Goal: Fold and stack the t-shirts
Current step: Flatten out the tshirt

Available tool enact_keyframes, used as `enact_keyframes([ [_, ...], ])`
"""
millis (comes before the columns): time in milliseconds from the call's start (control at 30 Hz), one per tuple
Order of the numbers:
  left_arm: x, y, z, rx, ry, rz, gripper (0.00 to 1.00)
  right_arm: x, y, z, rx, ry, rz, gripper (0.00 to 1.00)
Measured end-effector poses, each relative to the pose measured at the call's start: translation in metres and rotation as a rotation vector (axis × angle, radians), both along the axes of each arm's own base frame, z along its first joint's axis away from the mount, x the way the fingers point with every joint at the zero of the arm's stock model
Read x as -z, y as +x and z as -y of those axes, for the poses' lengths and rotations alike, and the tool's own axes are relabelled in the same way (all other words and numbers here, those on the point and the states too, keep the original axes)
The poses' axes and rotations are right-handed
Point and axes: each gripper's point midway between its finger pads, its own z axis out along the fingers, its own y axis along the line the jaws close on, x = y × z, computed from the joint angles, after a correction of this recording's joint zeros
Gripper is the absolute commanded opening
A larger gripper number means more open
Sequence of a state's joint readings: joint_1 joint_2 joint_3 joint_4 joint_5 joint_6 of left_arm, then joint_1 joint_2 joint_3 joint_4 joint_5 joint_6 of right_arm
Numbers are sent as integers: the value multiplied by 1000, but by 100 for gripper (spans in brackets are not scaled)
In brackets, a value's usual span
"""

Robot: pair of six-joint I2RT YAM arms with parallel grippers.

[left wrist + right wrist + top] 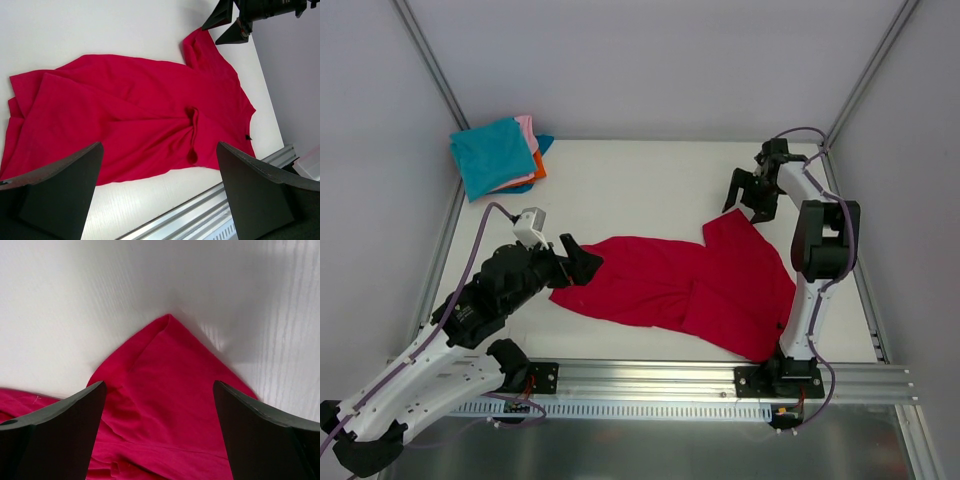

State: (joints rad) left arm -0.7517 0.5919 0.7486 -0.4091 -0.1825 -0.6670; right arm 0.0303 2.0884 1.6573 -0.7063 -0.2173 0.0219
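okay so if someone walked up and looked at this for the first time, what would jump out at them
Most likely the large red t-shirt, spread rumpled across the middle of the white table. Both arms flank it with open, empty jaws: the left gripper at its left edge, the right gripper just above its far corner. A stack of folded shirts, teal on top, sits in the far left corner.

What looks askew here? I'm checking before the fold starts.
The red t-shirt lies crumpled and skewed mid-table, with a bunched ridge near its middle. The folded stack looks uneven.
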Motion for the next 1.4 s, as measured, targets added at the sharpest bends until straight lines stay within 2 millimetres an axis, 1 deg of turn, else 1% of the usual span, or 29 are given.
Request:
enact_keyframes([
  [133,1,0,0,0,3,-3,99,6,6,-2,0,11,-5,93],
  [267,1,0,0,0,3,-4,99,7,12,-2,1,19,-2,91],
  [400,2,0,0,0,6,-6,99,12,19,0,11,33,-4,90],
  [500,6,-2,-2,0,19,-18,99,19,20,3,24,39,-21,90],
  [700,10,-3,-3,-1,32,-32,99,18,25,12,55,67,-18,90],
  [1000,11,-4,-4,-2,36,-35,99,16,31,15,76,97,-20,90],
  [1267,11,-3,-5,-6,37,-33,99,15,33,33,135,134,-25,90],
  [1400,11,-3,-5,-7,38,-33,99,15,33,38,147,140,-25,90],
])
